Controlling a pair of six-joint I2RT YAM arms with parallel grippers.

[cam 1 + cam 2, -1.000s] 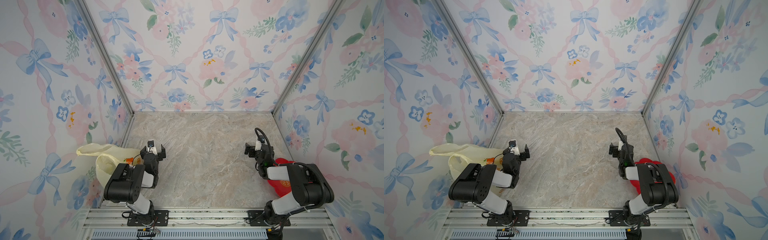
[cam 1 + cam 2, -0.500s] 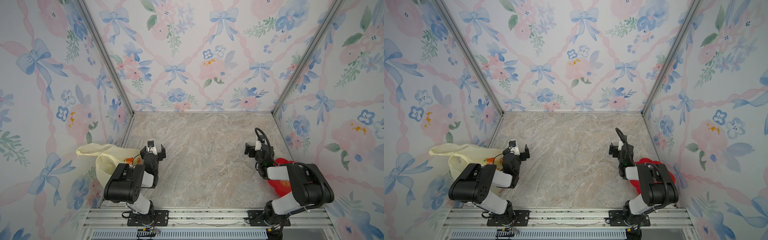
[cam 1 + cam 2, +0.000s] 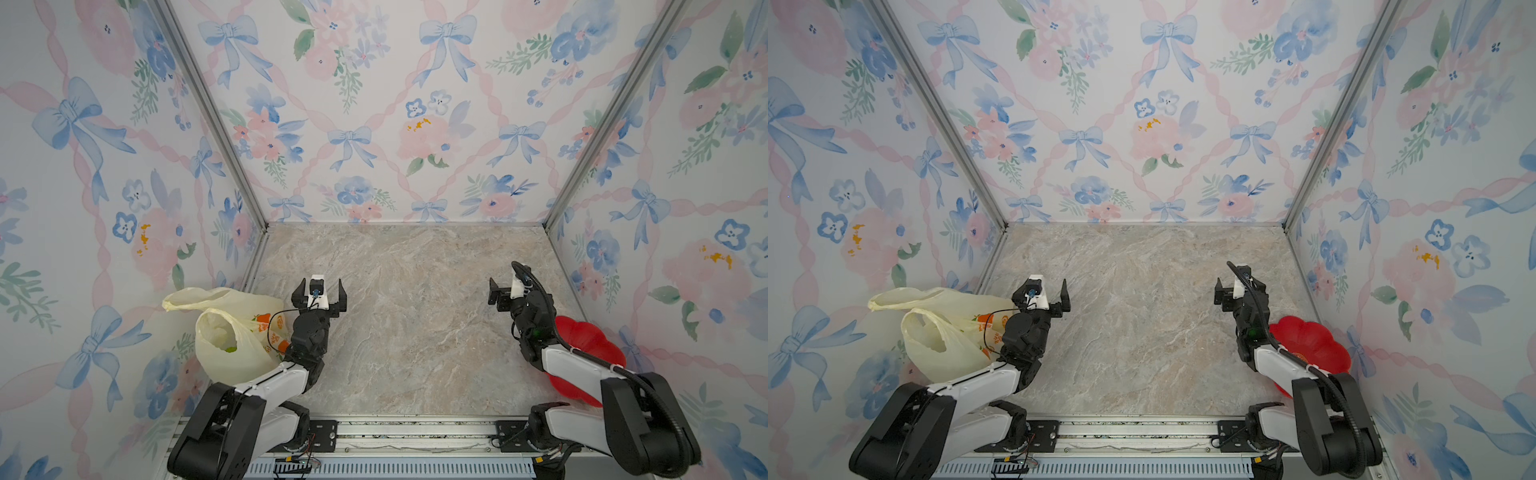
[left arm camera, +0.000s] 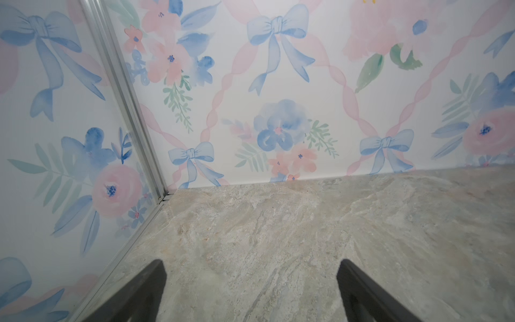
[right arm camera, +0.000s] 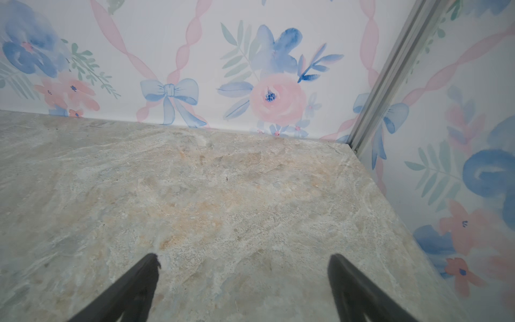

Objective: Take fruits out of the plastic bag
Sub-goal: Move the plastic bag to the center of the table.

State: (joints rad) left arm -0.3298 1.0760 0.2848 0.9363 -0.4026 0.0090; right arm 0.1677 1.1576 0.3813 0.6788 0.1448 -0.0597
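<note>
Top views: plastic bag (image 3: 232,357) to the left of left fingers (image 3: 343,296); both pairs spread, empty.

plastic bag (image 3: 220,365): pale yellow, translucent, orange-red prints | fruit (image 3: 231,349): green | plate (image 3: 590,336): red | surface (image 3: 415,353): beige-grey marbling | walls (image 3: 374,104): white, blue bows, pink flowers, green leaves

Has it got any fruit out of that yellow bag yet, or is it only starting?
Nothing looks done: no fruit lies on the table or on the visible part of the red plate. Nothing is in hand: the left tool and right tool are open and empty. Everything is left: the plastic bag sits beside the left arm, with what looks like a green fruit inside.
</note>
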